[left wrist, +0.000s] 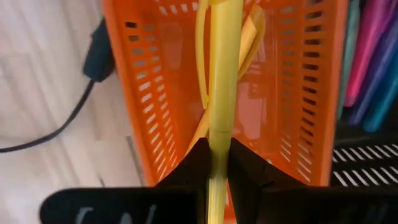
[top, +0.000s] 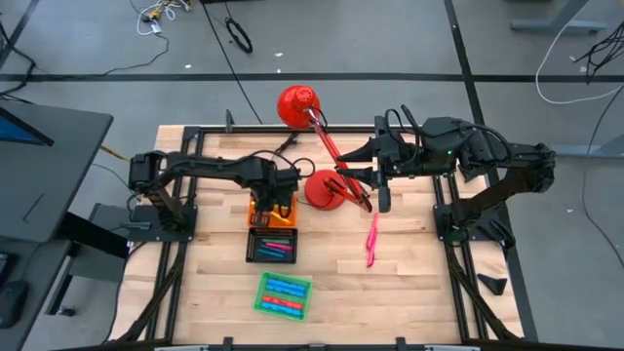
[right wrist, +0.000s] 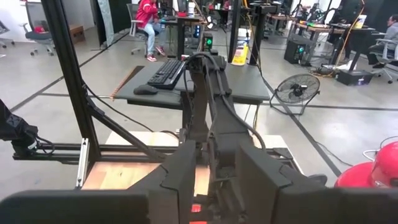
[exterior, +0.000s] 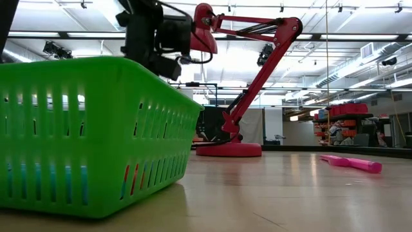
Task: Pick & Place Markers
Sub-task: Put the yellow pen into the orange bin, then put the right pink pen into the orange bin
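Left gripper clamped on yellow marker over orange tray, right gripper's state unclear

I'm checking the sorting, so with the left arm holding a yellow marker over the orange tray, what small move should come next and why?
Probably lower a little and open. The left gripper is shut on the yellow marker, directly above the orange tray, where another yellow marker already lies. The right gripper waits by the red lamp; pink markers remain on the table.

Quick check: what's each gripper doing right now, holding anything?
Left gripper: shut on a yellow marker, over the orange tray.
Right gripper: raised near the red lamp; cannot be told.
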